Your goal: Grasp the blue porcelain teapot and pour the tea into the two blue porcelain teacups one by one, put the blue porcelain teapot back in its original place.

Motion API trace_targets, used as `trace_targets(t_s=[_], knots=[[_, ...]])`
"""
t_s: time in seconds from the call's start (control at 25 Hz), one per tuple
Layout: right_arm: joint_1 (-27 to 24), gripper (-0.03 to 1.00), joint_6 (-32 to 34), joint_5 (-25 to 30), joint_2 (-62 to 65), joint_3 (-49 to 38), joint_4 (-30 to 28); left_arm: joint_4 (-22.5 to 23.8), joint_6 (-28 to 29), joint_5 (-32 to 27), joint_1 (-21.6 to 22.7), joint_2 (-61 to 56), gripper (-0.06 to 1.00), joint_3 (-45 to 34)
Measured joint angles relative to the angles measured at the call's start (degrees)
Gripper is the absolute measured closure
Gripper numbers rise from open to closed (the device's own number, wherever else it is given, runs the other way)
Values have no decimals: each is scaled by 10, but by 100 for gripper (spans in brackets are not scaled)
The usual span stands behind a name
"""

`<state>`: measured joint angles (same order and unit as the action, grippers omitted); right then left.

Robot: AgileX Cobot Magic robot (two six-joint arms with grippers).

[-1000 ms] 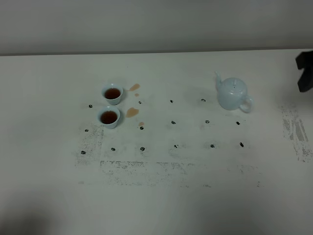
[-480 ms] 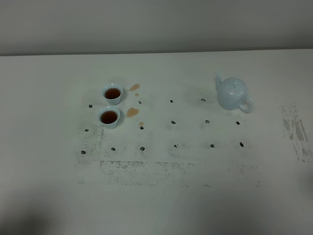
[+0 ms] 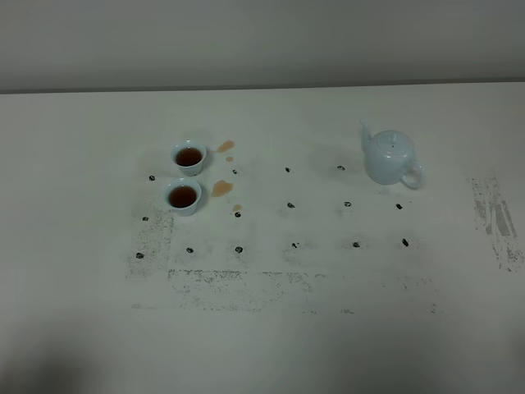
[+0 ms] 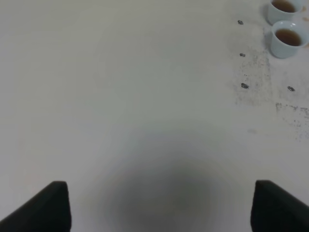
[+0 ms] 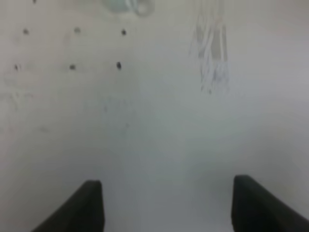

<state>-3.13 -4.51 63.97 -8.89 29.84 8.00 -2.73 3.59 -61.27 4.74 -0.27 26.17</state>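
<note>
The worktop (image 3: pixel 328 328) is a broad, matte off-white surface, scuffed with grey speckled wear and dotted with a grid of small black marks (image 3: pixel 290 204).

The blue porcelain teapot (image 3: pixel 390 156) stands upright toward the right of the exterior view, glossy and round-bodied, lid with a small knob in place, short spout pointing to the far left, loop handle to the near right.

The left gripper (image 4: pixel 159 208) hangs above bare worktop with its dark fingertips wide apart, holding nothing. The right gripper (image 5: pixel 166 205) is likewise spread wide and empty.

The two blue porcelain teacups (image 3: pixel 189 156) sit close together, well left of the teapot, small and flared, each holding dark reddish-brown tea.

Just right of them lie brownish spilled tea spots (image 3: pixel 221 188).
</note>
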Motion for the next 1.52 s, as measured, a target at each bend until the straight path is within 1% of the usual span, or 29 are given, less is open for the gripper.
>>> trace_targets(t_s=[0.28,0.36,0.6,1.52], knots=[[0,42,-6,-1,89,0,1,0,0,0,0,0,22,0],[1,42,-9,-1,92,0,2,0,0,0,0,0,22,0],[34,42,-10,-1,93,-1,2,0,0,0,0,0,22,0],[34,43,-10,-1,93,-1,7,0,0,0,0,0,22,0]])
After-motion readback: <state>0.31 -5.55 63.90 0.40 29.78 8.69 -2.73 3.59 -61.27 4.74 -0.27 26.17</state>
